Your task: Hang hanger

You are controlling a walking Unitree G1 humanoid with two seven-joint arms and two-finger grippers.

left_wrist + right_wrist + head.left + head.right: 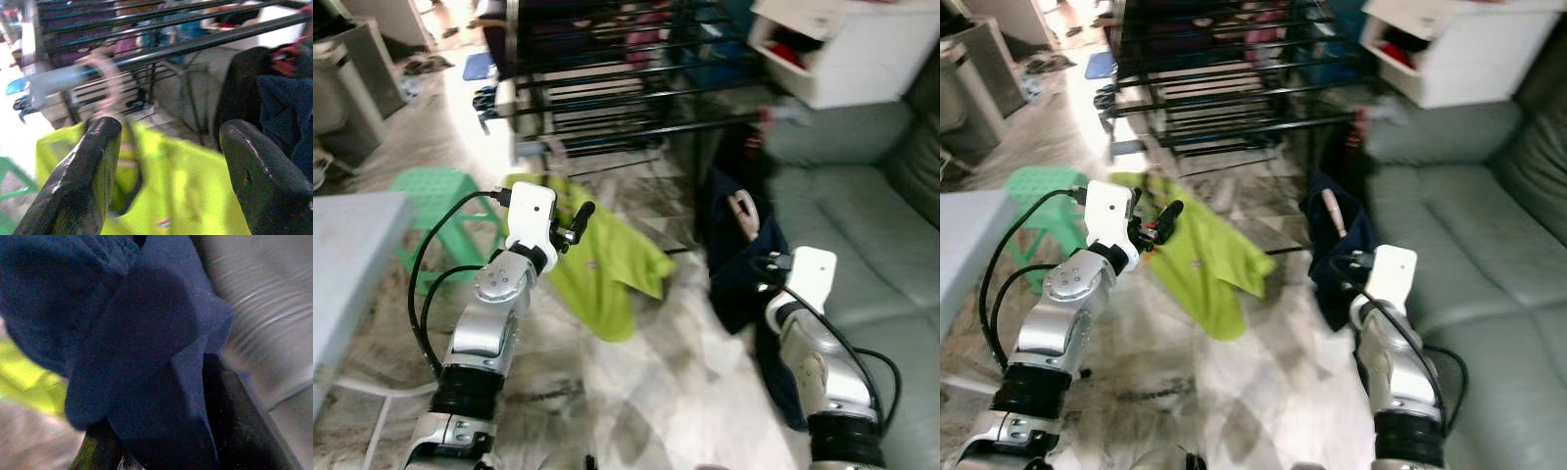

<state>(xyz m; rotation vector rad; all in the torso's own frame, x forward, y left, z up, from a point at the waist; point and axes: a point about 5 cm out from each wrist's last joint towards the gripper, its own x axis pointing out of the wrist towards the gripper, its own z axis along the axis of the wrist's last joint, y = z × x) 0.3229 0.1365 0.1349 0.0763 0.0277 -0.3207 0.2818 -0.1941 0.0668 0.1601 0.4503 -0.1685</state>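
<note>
The robot stood on a shiny marble floor (656,372) in front of a black drying rack (607,69). A grey-green sofa (862,225) was on its right side. A white box (847,49) sat on top of the sofa. A green plastic stool (435,196) stood on its left, next to the edge of a pale table (342,255).

The left gripper (579,223) was held up over a yellow-green shirt (607,264). In the left wrist view its two black fingers (83,181) were spread wide apart, with nothing between them. The shirt was right in front of them. A pale pink hanger (110,78) poked up out of the shirt's neck, and its hook reached up near the bars of the rack. The view was blurry, so it was hard to tell if the hook touched a bar. The bottom part of the shirt hung down above the floor.

The right gripper (766,266) was pushed into a dark blue piece of clothing (734,245). That cloth was bunched up between the rack and the sofa. In the right wrist view the blue cloth (132,342) covered part of the fingers, but they were apart, with the cloth between them. A small pale thing (744,213) showed in the folds of the blue cloth, too blurry to name.
</note>
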